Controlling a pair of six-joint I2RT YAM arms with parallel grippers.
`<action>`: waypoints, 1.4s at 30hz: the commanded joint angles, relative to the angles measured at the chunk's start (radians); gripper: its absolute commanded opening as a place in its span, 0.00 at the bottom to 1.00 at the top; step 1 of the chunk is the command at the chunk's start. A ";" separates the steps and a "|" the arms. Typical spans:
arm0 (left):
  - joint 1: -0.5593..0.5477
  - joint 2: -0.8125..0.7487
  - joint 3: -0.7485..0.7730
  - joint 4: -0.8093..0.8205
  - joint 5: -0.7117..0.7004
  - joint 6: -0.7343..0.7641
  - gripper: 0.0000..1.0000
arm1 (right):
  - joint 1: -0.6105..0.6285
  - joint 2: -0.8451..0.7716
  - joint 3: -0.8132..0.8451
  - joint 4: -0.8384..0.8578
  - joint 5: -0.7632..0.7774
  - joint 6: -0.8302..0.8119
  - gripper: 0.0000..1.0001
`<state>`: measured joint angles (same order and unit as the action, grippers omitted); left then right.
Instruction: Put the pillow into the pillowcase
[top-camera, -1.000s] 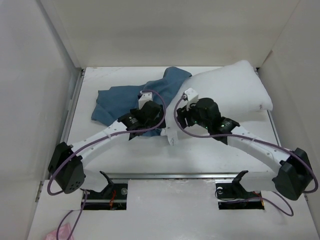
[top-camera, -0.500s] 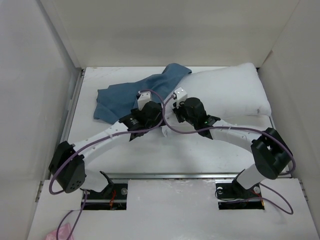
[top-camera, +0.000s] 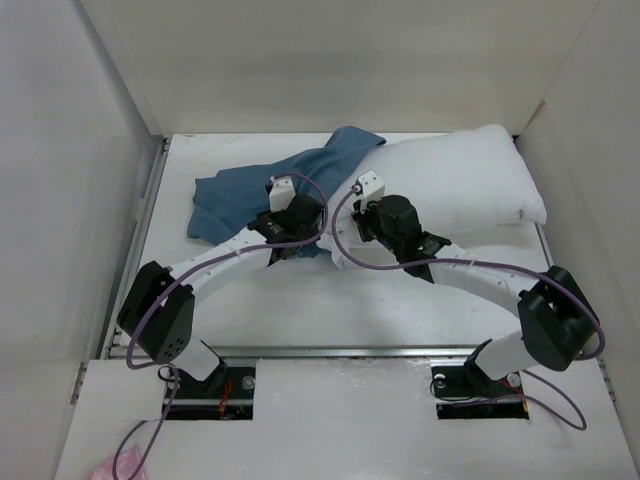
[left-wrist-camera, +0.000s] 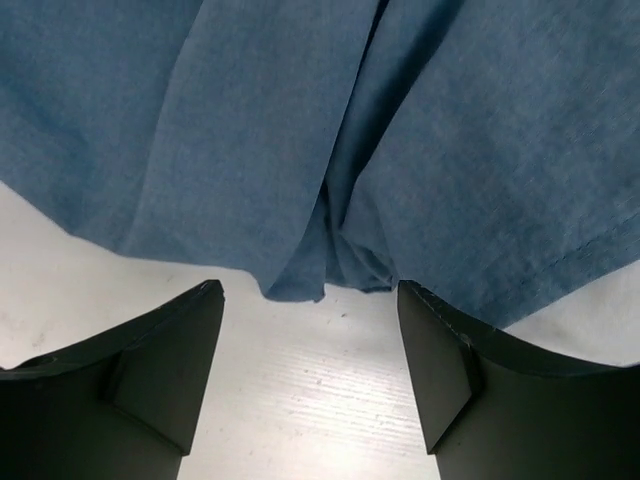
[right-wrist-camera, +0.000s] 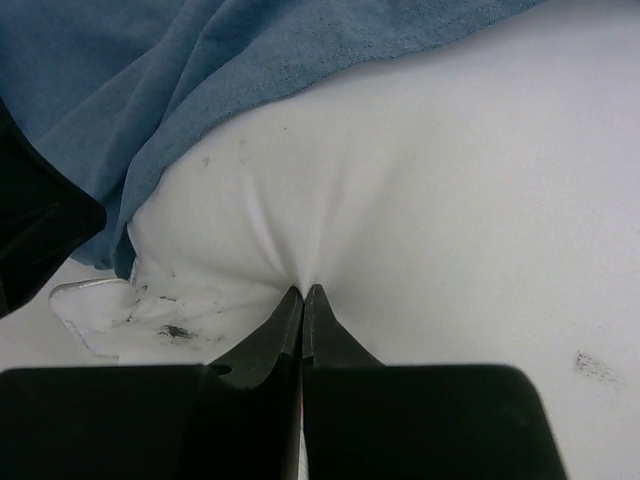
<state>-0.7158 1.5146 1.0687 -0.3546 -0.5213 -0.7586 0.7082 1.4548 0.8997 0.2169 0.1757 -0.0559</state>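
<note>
pillow (top-camera: 460, 180) now pinched by right tool (right-wrist-camera: 302, 292); left tool (left-wrist-camera: 310, 290) advanced.

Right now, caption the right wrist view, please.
Right gripper shut on a fold of the plump white pillow, limp blue fabric pillowcase overlapping its edge.

A white table (top-camera: 300, 300) fills the floor of a white enclosure; a plain back wall (top-camera: 340, 60) rises behind it, a left wall (top-camera: 60, 200) and a right wall (top-camera: 590, 150) close in the sides; the right wall bears a small dark mark (top-camera: 543, 103). A metal rail (top-camera: 340, 351) runs along the table's near edge; another metal strip (top-camera: 150, 200) runs along its left edge. In front of the rail lies a white front panel (top-camera: 340, 420) with two rectangular cutouts, one at left (top-camera: 210, 398), one at right (top-camera: 480, 398); a pink object (top-camera: 110, 470), cut off by the frame, sits at the panel's near left corner.
</note>
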 joint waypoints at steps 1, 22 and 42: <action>0.006 -0.004 0.047 0.092 0.010 0.045 0.67 | -0.003 0.006 0.013 0.030 0.039 -0.009 0.00; 0.024 0.068 0.039 0.264 0.182 0.245 0.65 | -0.003 0.033 0.053 -0.014 0.048 -0.009 0.00; -0.118 -0.180 0.114 0.181 0.325 0.254 0.00 | 0.040 0.268 0.355 0.189 0.498 0.307 0.00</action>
<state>-0.7788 1.3979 1.1160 -0.1802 -0.2848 -0.5411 0.7235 1.6974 1.2064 0.2813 0.5377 0.1623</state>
